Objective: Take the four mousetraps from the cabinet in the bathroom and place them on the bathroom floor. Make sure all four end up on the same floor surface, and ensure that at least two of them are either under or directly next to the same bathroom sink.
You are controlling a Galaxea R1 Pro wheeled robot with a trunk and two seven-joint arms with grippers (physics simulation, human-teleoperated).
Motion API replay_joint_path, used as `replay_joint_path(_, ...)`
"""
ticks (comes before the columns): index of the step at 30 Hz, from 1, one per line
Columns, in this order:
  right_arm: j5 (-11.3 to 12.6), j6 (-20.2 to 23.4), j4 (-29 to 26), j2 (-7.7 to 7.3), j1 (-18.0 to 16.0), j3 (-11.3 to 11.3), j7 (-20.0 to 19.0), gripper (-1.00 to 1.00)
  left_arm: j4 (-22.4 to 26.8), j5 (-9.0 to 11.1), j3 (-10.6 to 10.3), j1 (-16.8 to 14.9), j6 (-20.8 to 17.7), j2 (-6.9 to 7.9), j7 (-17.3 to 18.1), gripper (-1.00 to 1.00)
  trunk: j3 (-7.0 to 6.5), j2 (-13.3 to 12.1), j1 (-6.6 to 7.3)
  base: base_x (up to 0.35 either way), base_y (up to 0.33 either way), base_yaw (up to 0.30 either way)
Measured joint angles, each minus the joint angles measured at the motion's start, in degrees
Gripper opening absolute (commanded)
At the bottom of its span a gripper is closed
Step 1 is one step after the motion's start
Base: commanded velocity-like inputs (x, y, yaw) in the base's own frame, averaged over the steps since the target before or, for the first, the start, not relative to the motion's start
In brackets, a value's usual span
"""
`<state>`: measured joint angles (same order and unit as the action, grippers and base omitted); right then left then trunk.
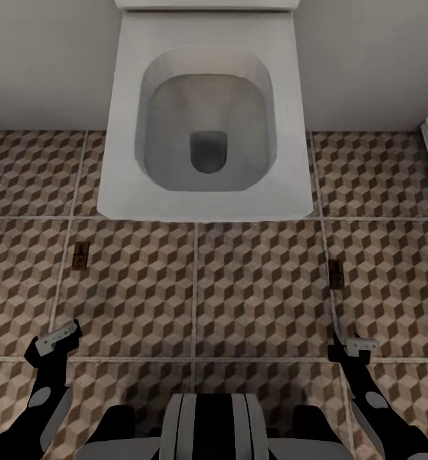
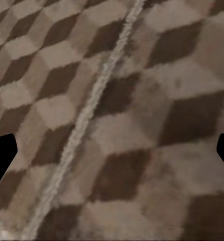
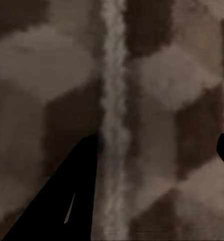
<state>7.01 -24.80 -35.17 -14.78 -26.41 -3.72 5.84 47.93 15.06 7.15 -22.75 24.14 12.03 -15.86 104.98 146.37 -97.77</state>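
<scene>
Cube-tiled bathroom floor (image 1: 252, 287), two blurry mousetraps (image 1: 80, 256)

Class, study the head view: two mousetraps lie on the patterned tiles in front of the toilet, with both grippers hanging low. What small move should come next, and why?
Probably lift both arms clear. One mousetrap and the other mousetrap already lie flat on the bathroom floor, and the left gripper and right gripper hold nothing.
</scene>
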Motion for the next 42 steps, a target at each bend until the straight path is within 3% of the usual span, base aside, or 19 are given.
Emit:
replay_joint_path(9,0.0,0.0,0.0,0.00,0.0,0.0,0.0,1.00,-0.6,0.0,0.0,0.0,0.0,0.10,0.2,1.00,0.00,0.0,0.02,-0.246,0.000,0.000)
replay_joint_path(25,0.0,0.0,0.0,0.00,0.0,0.0,0.0,1.00,-0.6,0.0,0.0,0.0,-0.1,0.08,0.1,1.00,0.00,0.0,0.04,-0.024,0.000,0.000)
replay_joint_path(42,0.0,0.2,0.1,0.00,0.0,0.0,0.0,1.00,-0.6,0.0,0.0,0.0,-0.1,0.04,-0.1,1.00,-3.76,-0.2,0.47,0.000,0.000,0.000)
